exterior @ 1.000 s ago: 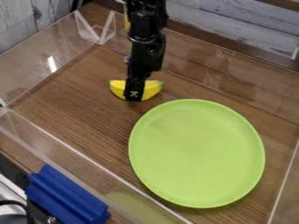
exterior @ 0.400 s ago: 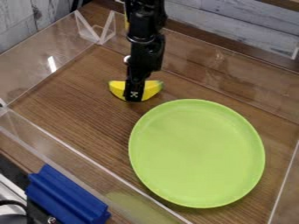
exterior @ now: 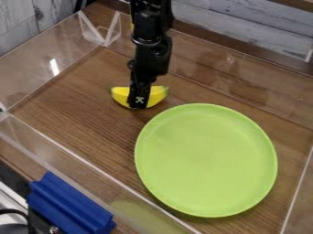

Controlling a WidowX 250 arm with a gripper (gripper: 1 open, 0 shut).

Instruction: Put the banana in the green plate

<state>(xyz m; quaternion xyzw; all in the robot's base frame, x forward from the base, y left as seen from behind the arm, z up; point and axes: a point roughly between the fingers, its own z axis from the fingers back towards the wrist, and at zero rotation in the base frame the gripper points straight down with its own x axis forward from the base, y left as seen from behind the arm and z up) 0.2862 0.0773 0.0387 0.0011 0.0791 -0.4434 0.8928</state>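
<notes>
The banana (exterior: pixel 121 95), small and yellow, lies on the wooden table just beyond the upper left rim of the green plate (exterior: pixel 206 157). My gripper (exterior: pixel 143 97) comes straight down on the banana's middle, and its black fingers (exterior: pixel 145 90) clasp it, so only the two yellow ends stick out at the sides. The gripper is shut on the banana. The banana is at table level or barely off it. The plate is large, round and lime green, and it has nothing on it.
Clear plastic walls (exterior: pixel 37 73) fence the table on the left and at the back. A blue block (exterior: pixel 68 208) sits at the front left corner. A clear angled stand (exterior: pixel 104 32) is at the back to the left of the arm.
</notes>
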